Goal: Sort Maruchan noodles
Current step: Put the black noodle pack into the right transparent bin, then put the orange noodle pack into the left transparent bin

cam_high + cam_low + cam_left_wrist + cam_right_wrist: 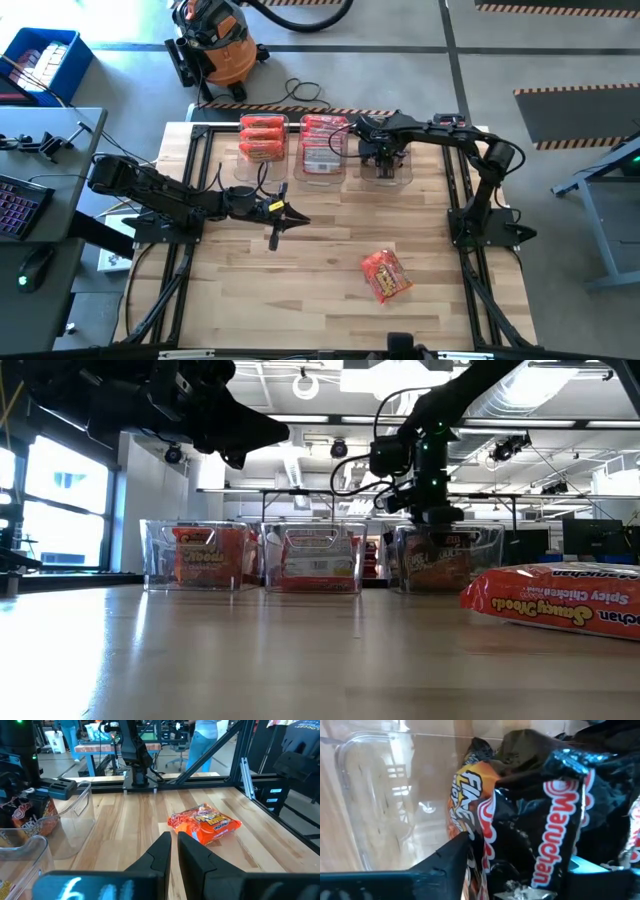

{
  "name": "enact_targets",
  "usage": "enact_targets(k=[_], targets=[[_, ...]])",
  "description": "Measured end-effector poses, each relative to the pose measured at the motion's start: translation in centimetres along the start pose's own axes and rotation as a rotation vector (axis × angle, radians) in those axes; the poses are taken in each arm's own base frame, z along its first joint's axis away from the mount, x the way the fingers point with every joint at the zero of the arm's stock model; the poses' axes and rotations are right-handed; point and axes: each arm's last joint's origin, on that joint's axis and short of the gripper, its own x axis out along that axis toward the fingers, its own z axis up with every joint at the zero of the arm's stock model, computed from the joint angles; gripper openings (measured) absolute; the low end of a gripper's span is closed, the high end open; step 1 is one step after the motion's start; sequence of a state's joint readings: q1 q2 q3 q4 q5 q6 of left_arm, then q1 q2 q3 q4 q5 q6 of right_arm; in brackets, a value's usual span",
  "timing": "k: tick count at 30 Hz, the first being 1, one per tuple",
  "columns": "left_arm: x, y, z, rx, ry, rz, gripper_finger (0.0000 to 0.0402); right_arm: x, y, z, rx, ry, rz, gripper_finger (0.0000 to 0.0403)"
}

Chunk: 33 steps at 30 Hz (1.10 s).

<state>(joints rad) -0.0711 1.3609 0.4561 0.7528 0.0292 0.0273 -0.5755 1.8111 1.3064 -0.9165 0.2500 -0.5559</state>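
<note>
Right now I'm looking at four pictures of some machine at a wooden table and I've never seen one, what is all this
Two dark robot arms are sorting noodle packets into three clear bins. One picture looks straight down, one looks level across the table, and two come from cameras on the arms' wrists. The right end effector is over the right-hand bin, with a black packet right at its fingers; whether it grips it, I cannot tell. The left end effector hovers mid-table, shut and empty. One orange packet lies loose on the table.

Three bins (324, 150) side by side at the table's (330, 270) back, one packet (385, 275) in front.
</note>
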Motion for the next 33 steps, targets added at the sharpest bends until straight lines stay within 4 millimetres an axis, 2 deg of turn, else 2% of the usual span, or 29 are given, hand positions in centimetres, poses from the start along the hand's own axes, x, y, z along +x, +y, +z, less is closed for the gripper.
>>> enact_targets(k=[6,12,18,26,30,33], targets=[[0.0,0.0,0.0,0.0,0.0,0.0,0.0026,0.0,0.0,0.0,0.005,0.002,-0.015,0.0199],[0.0,0.0,0.0,0.0,0.001,0.0,0.0026,-0.4,0.2,0.2,-0.002,0.008,-0.052,0.0201],[0.0,0.0,0.0,0.0,0.004,0.0,0.0026,-1.8,0.0,1.2,-0.01,-0.024,-0.088,0.0202],[0.0,0.0,-0.1,0.0,0.006,0.0,0.0027,-5.8,-0.3,2.7,-0.026,-0.073,-0.108,0.0202],[0.0,0.0,-0.3,0.0,0.029,-0.002,0.0028,-9.2,0.9,3.2,-0.067,-0.056,-0.095,0.0199],[0.0,0.0,-0.3,-0.001,0.035,-0.002,0.0028,-11.8,2.3,3.3,-0.04,-0.048,-0.057,0.0179]])
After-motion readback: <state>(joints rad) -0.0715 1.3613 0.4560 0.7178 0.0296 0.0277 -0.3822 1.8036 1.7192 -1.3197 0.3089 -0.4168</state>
